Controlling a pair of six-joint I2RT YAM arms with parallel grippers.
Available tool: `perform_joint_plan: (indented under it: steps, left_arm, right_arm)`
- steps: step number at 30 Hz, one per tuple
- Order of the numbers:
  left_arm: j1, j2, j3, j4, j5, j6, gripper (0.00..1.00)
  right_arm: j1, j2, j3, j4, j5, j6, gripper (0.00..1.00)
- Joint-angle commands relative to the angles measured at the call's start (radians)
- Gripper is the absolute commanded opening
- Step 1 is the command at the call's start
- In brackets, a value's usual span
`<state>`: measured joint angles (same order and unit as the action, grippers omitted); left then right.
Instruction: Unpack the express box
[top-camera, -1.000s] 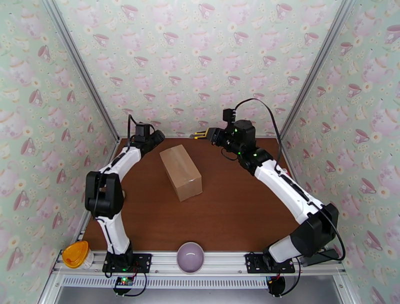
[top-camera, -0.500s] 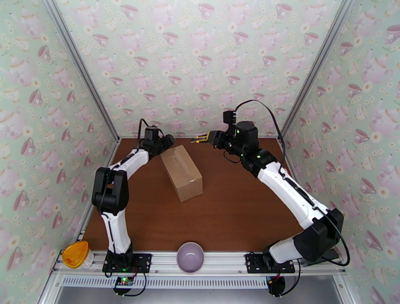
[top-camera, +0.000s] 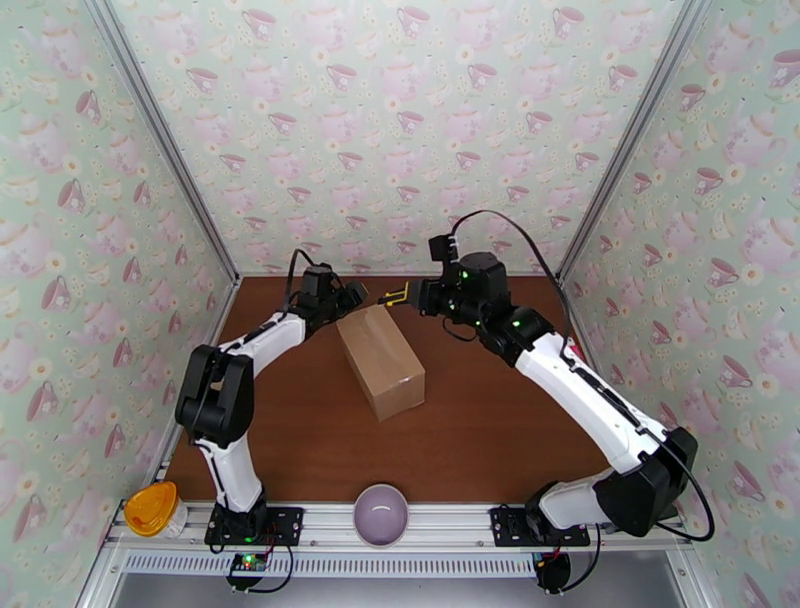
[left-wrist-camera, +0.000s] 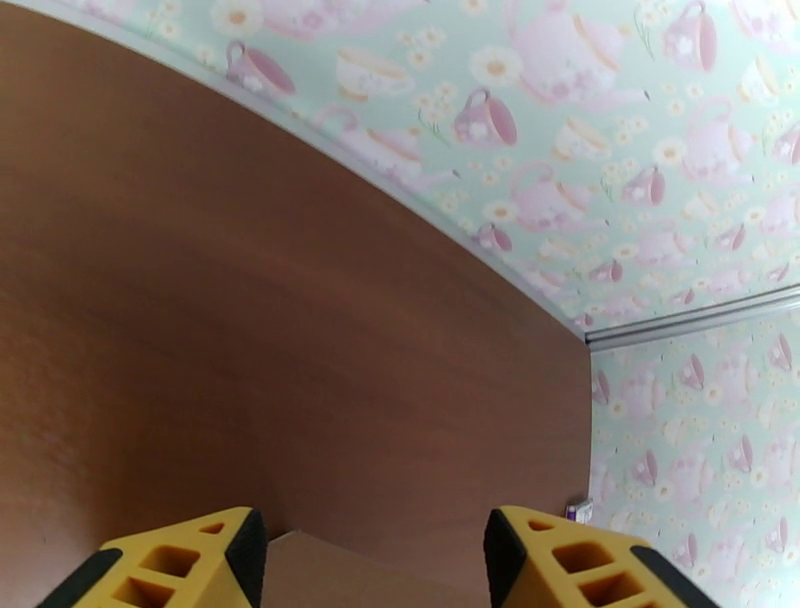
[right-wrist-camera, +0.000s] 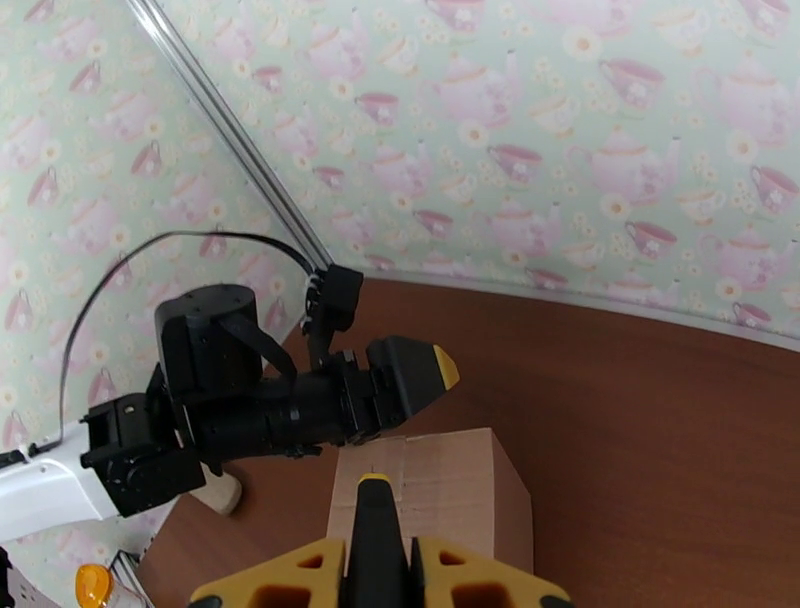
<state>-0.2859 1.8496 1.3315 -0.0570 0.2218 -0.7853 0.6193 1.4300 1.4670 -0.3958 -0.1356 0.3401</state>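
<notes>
Cardboard express box (top-camera: 380, 360), one, sealed; left pincer (left-wrist-camera: 368, 545) spread, right pincer (right-wrist-camera: 373, 488) closed.

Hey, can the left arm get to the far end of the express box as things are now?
Probably yes. The left gripper is at the far end of the express box, fingers open, the box edge showing between them in its wrist view. Nothing blocks it; the right gripper is close by.
</notes>
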Motion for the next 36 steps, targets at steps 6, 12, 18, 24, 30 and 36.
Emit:
perform_joint_plan:
  steps: [6, 12, 18, 24, 30, 36]
  left_arm:
    - [0.022, -0.129, -0.067, -0.067, -0.029, 0.039, 0.65]
    - [0.055, -0.201, -0.091, -0.107, -0.041, 0.074, 0.65]
    - [0.06, -0.298, -0.133, -0.235, -0.034, 0.097, 0.61]
    - [0.058, -0.391, -0.245, -0.237, 0.013, 0.043, 0.65]
    - [0.047, -0.417, -0.306, -0.232, 0.081, 0.015, 0.71]
    - [0.024, -0.405, -0.318, -0.216, 0.099, 0.001, 0.73]
  right_arm:
    - [0.085, 0.01, 0.059, -0.056, 0.103, -0.084, 0.0]
    - [0.147, 0.072, 0.114, -0.078, 0.166, -0.162, 0.0]
    - [0.155, 0.137, 0.157, -0.086, 0.188, -0.219, 0.0]
    - [0.158, 0.199, 0.198, -0.086, 0.201, -0.268, 0.0]
    - [0.16, 0.239, 0.22, -0.071, 0.206, -0.291, 0.0]
    - [0.166, 0.276, 0.248, -0.066, 0.216, -0.306, 0.0]
